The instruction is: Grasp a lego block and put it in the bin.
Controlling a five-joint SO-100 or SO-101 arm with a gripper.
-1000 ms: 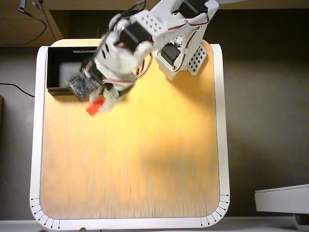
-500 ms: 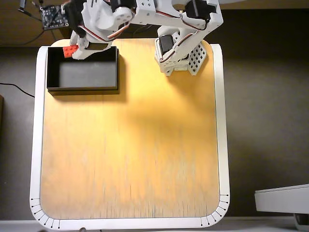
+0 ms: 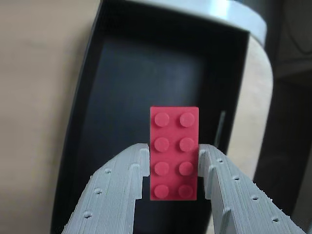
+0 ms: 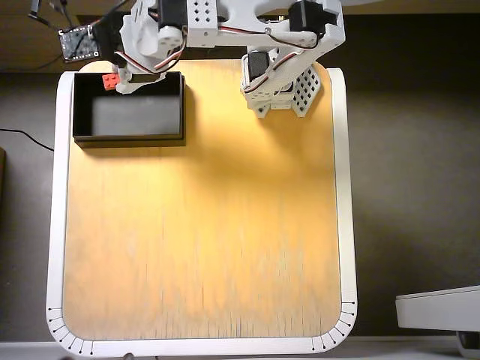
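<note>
Pincer [image 3: 174,168], lego block [image 3: 174,152] above bin [image 4: 127,136], wooden table [image 4: 202,232]

The robot arm [image 4: 225,22] is made of white plastic parts with black motor blocks set into them. Thin red, black and white wires loop along it. Some white plates have rows of little round holes, like the base [image 4: 289,90] at the counter's top edge. A small dark circuit board [image 4: 77,41] sits at its end. In the wrist view the two fingers [image 3: 122,195] are pale grey, ridged with fine lines, and dotted with small round dimples.
</note>
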